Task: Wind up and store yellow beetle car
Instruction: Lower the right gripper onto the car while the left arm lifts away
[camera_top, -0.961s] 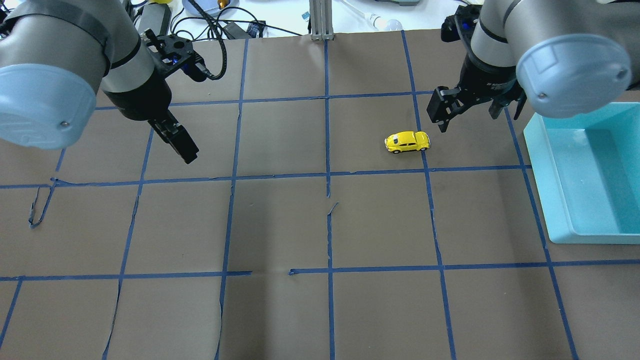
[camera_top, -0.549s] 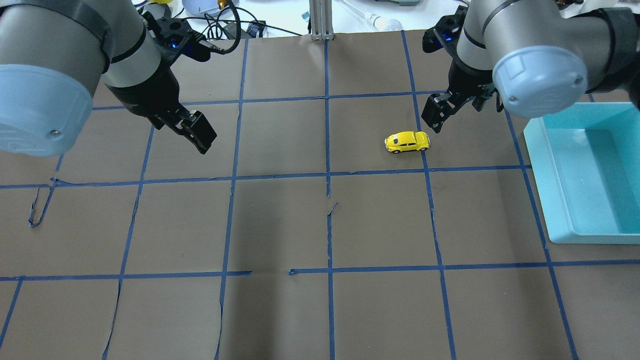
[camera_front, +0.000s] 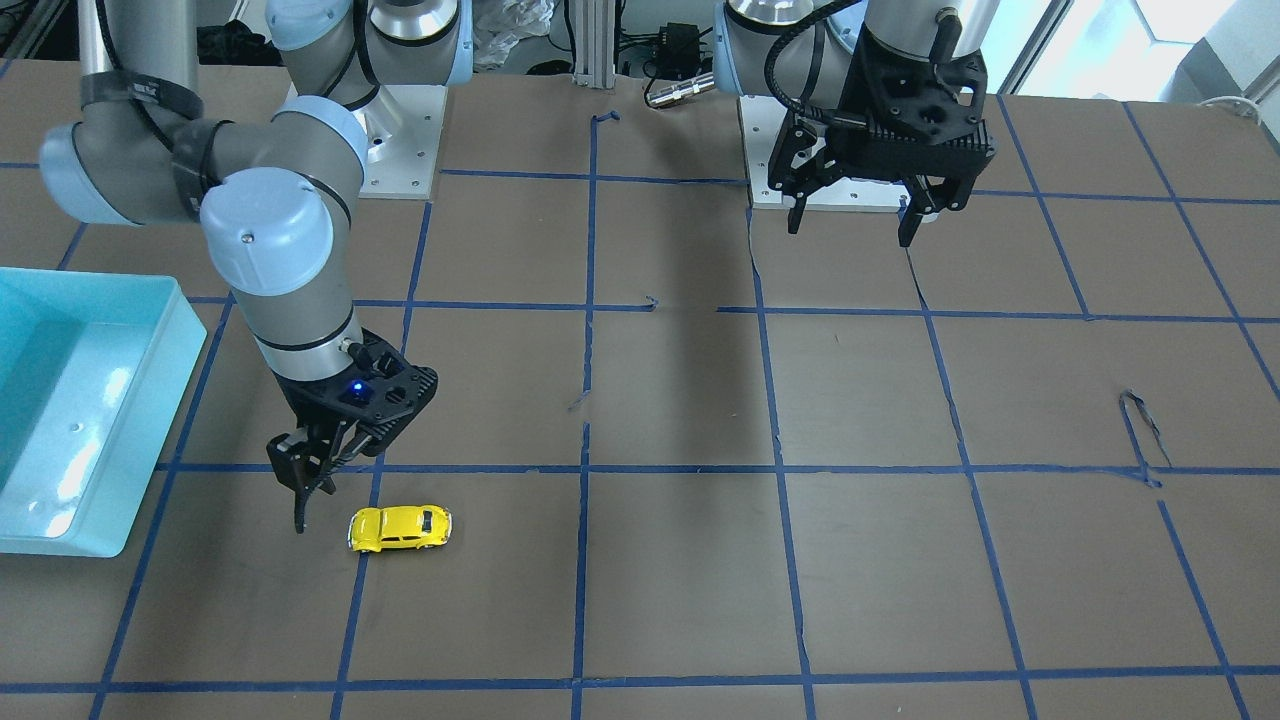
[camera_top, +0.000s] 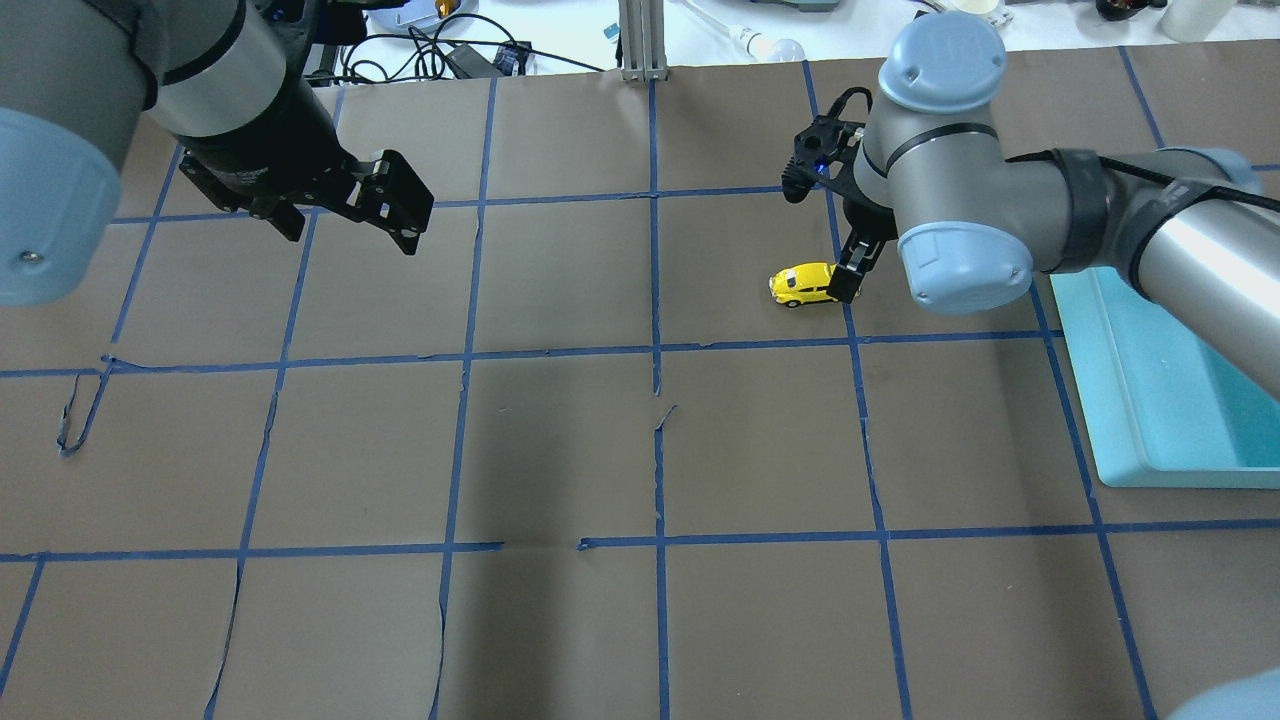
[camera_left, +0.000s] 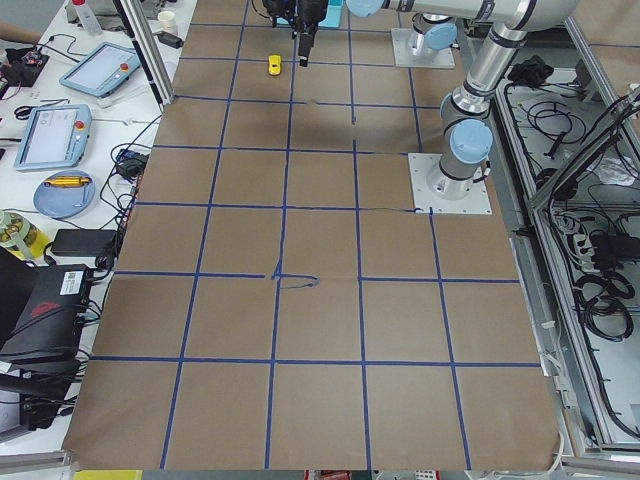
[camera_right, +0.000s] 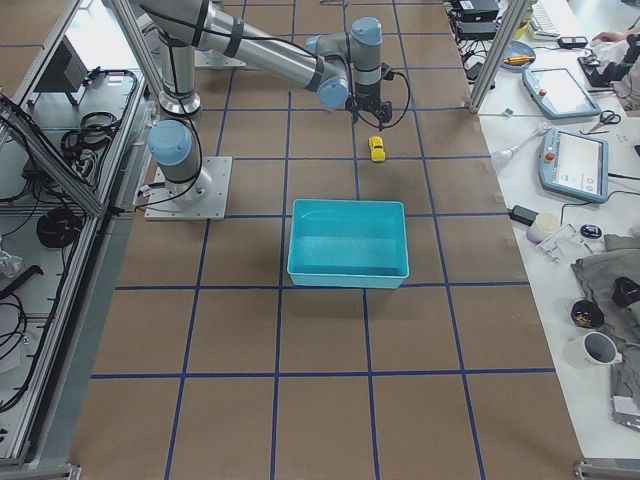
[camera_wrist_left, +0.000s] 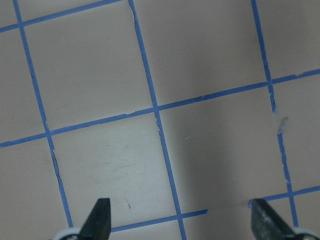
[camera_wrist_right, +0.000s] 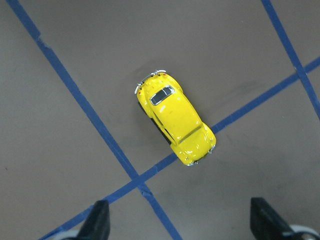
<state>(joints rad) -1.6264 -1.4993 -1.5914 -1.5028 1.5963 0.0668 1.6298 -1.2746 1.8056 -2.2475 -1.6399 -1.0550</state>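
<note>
Tape is crossing under the yellow beetle car (camera_front: 400, 527), which is sitting on its wheels near the light-blue bin (camera_top: 1180, 380). The right gripper (camera_front: 312, 497) is hovering just beside the car's bin-side end, fingers spread and empty. The left gripper (camera_front: 853, 230) is hanging wide open, farthest from the bin.
</note>
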